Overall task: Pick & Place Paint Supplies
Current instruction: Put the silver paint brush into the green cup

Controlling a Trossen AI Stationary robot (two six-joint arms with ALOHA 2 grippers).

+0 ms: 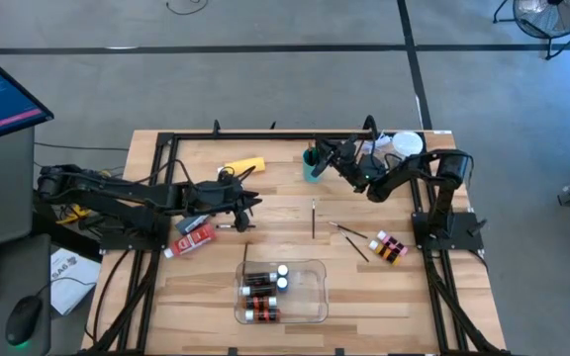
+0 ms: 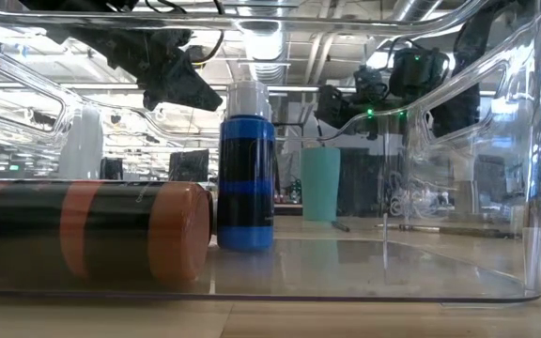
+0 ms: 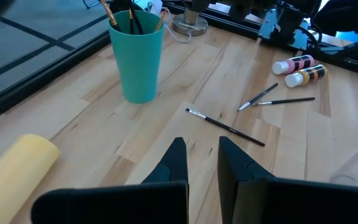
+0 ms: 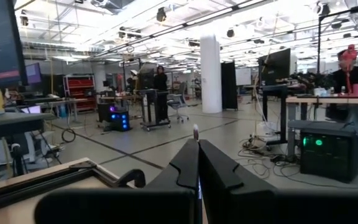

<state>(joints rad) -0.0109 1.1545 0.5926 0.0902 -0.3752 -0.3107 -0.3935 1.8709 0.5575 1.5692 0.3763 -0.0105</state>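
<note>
The left gripper (image 1: 252, 203) hovers clenched and empty over the desk (image 1: 186, 297), near the nearest paint brush (image 1: 313, 219). That brush lies flat, its long axis running toward and away from the teal cup (image 1: 311, 166), bristle end probably cupward. Light, thin and stiff, it may roll; pinching mid-handle seems safest. The right gripper (image 1: 327, 155) is pressed shut above the cup, apparently on a brush tip (image 4: 196, 132). Bottles already lie in the clear tray (image 1: 317, 293).
</note>
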